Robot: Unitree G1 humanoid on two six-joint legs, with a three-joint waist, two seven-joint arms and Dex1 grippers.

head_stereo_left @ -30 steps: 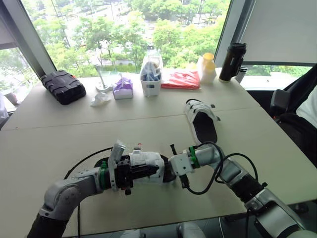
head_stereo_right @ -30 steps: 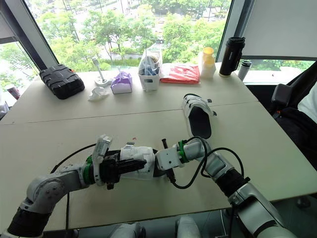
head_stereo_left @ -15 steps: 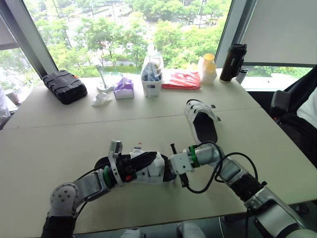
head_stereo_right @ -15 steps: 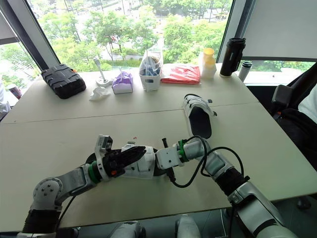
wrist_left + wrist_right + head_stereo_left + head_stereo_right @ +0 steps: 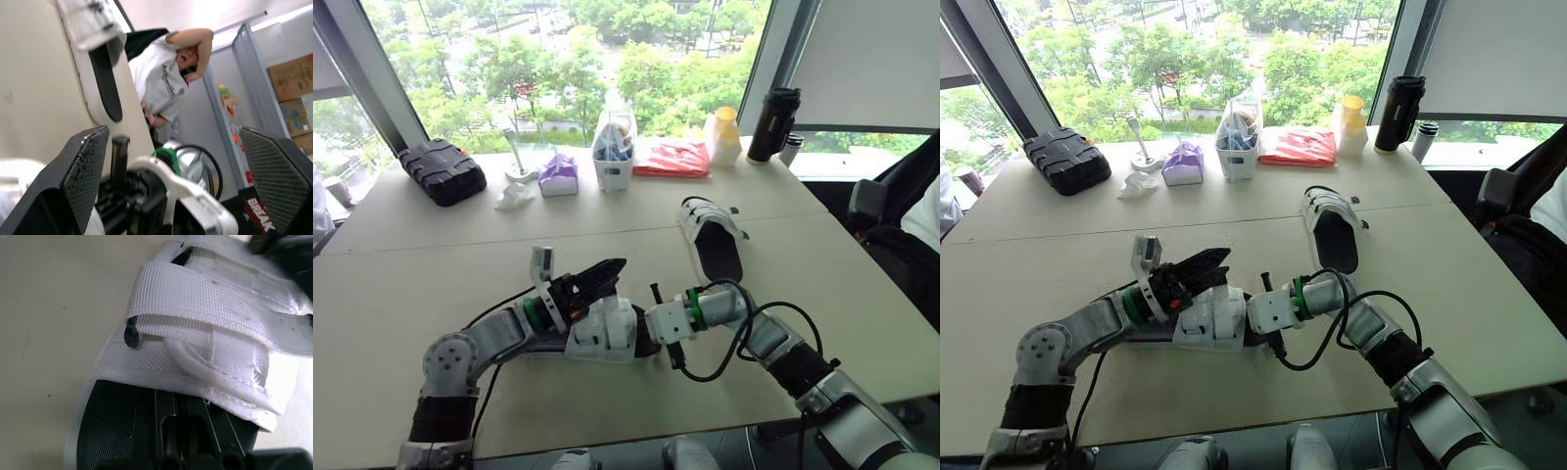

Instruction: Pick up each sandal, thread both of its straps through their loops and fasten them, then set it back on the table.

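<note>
Trees fill the big windows behind a beige worktop (image 5: 411, 264), and along its far edge we see a black case (image 5: 440, 170), a crumpled tissue (image 5: 513, 195), a purple packet (image 5: 557, 174), a white container (image 5: 613, 157), a red bag (image 5: 670, 157), a yellow-capped bottle (image 5: 722, 135) and a black tumbler (image 5: 773, 123). We find the near sandal (image 5: 607, 333) lying on the worktop in front of the robot, between the two arms, with its white straps (image 5: 215, 298) laid across the upper and its black footbed (image 5: 127, 431) open toward the left arm. We see the left gripper (image 5: 612, 268) raised just above that sandal's strapped end; its fingers (image 5: 80, 178) stand wide apart with nothing between them. We see the right gripper (image 5: 653, 331) pressed up against the sandal's toe end, touching it; whether it is clamped on the sandal we cannot tell. The far sandal (image 5: 713, 243) rests flat on the worktop well beyond the right arm, apart from both grippers. From the left wrist we also see a person (image 5: 166, 83) in a light T-shirt beyond the worktop's edge, one arm lifted to the head.
</note>
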